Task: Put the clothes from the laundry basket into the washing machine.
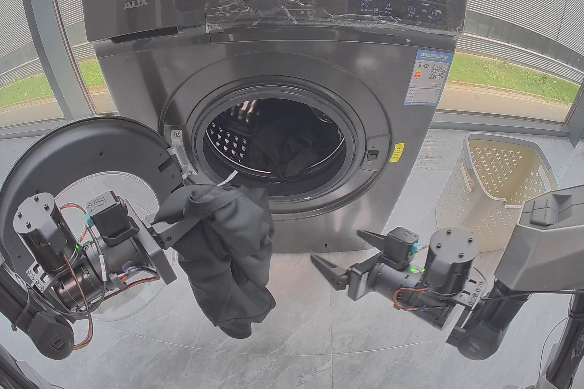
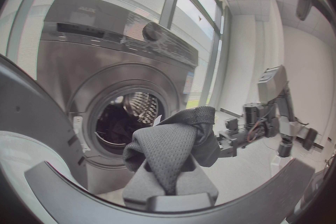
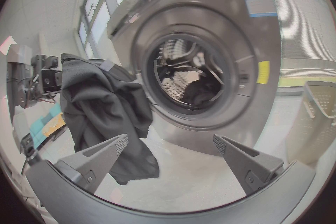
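L gripper [image 1: 176,226] is clamped on the top edge of a dark garment [image 1: 228,253]. The rest of the cloth hangs loose above the floor [image 1: 340,341], just in front of & slightly below-left of the washing machine [image 1: 274,62] opening. The door [image 1: 73,159] is swung open to the left, behind the L arm. More dark clothes [image 1: 292,150] lie inside the drum [image 1: 234,141]. R gripper [image 1: 336,246] has its fingers spread wide w/ nothing between them. It sits low by the machine's right front, apart from the garment. The laundry basket [image 1: 505,189] stands right of the machine.
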Robot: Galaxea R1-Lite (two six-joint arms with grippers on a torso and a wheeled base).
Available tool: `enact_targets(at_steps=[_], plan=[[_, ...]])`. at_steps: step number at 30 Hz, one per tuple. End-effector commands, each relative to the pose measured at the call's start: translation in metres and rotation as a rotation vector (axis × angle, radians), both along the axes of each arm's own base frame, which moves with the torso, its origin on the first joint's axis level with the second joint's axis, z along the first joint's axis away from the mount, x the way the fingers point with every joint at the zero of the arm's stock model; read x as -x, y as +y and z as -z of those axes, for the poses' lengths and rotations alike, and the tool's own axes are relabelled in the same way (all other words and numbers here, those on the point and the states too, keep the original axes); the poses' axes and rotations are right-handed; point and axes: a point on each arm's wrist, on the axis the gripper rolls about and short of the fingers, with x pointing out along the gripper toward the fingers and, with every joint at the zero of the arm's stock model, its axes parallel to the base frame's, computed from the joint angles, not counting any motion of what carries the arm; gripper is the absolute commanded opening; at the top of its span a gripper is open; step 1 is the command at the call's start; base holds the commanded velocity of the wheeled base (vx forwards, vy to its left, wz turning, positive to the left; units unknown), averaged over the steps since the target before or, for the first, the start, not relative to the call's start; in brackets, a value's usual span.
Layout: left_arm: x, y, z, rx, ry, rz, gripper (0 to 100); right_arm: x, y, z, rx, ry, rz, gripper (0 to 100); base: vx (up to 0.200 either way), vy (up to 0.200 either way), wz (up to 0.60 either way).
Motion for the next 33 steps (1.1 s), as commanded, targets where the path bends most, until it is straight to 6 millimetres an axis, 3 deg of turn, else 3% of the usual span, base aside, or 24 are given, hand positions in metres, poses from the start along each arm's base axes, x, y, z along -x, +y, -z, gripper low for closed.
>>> enact_targets(at_steps=[1, 6, 11, 20, 33], plan=[[0.0, -0.004, -0.004, 0.015, -0.014, -0.073, 0, 0.001, -0.042, -0.02, -0.019, -0.013, 0.158, 100, 0.0, 0.0, 0.0], [-0.01, -0.005, -0.006, 0.028, -0.022, -0.128, 0, -0.004, -0.057, -0.026, -0.028, -0.026, 0.265, 100, 0.0, 0.0, 0.0], [-0.016, -0.007, 0.004, -0.013, -0.002, -0.238, 0, -0.012, -0.067, -0.028, -0.038, -0.033, 0.314, 100, 0.0, 0.0, 0.0], [-0.019, -0.006, 0.011, -0.028, 0.023, -0.278, 0, -0.013, -0.067, -0.028, -0.044, -0.032, 0.308, 100, 0.0, 0.0, 0.0], [-0.022, -0.009, 0.017, -0.043, 0.04, -0.276, 0, -0.009, -0.063, -0.027, -0.042, -0.024, 0.289, 100, 0.2, 0.0, 0.0]])
